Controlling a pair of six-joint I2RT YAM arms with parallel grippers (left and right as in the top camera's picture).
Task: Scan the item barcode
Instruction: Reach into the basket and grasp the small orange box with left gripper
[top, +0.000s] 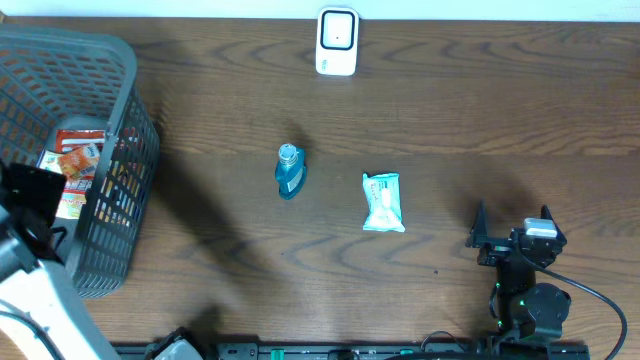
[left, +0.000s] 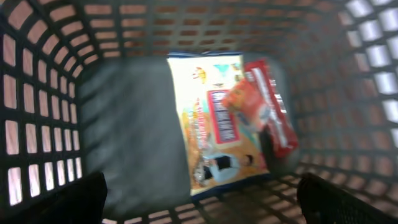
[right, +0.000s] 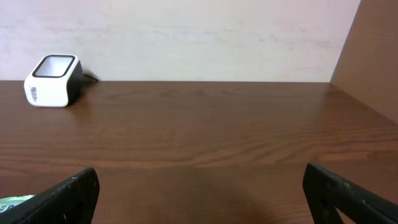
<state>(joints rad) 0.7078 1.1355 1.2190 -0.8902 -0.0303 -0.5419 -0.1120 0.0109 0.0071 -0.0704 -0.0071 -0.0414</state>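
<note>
Basket (top: 110, 60) at left edge of table (top: 450, 110) holds the packets (left: 211, 124); left gripper (left: 202, 208) hangs over it, jaws apart.
Pinch the top red packet (left: 264, 102) by an edge, barcode unhidden, for the scanner (top: 337, 42) at the far edge; right gripper (top: 511, 225) rests spread wide, front-right corner.

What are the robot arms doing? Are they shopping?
Sort of! The job is to scan an item's barcode, but nothing has been picked up yet. The left gripper is open and hangs over the grey basket, looking down at the snack packets inside. The right gripper is open too, waiting at the near edge of the table. A blue bottle and a pale green packet lie in the middle, and the white scanner sits at the far edge.
</note>
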